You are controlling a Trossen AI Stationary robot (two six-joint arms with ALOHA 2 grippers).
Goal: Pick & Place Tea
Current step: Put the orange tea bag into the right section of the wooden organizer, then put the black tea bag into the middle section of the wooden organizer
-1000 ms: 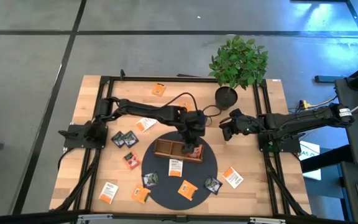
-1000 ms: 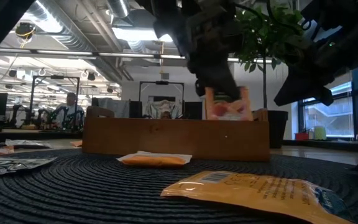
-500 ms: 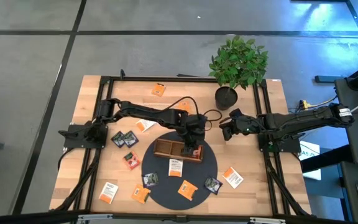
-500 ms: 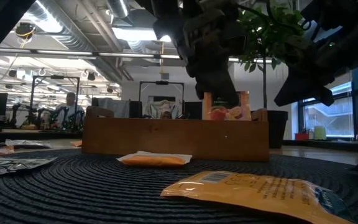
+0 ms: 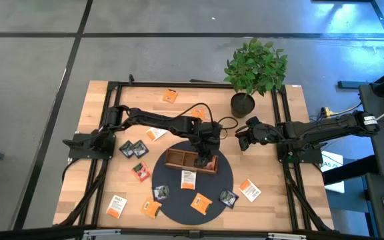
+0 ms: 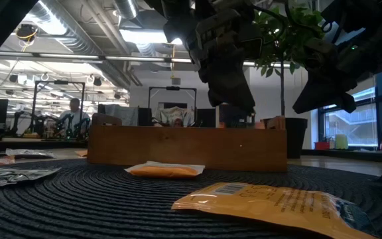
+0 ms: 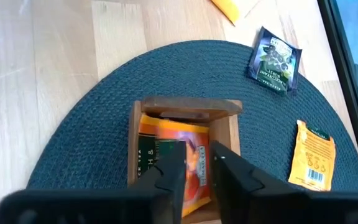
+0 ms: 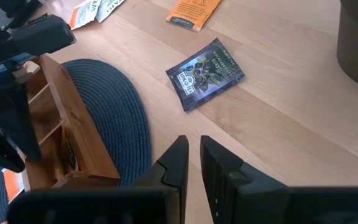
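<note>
left claw (image 7: 197,168) opened, orange sachet (image 7: 169,152) dropped into tray (image 7: 188,109)

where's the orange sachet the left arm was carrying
In the left wrist view the orange sachet lies inside the end compartment of the wooden tray on the dark round mat, directly under the left end effector, whose fingers stand apart.

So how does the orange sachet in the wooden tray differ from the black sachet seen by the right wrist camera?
The orange-and-red tea sachet sits inside an end compartment of the brown wooden tray, under the left gripper; the black tea sachet lies on bare wood ahead of the right gripper. The orange one is hemmed in by tray walls; the black one lies flat in the open. Both are small, flat, square packets, and neither is gripped.
</note>
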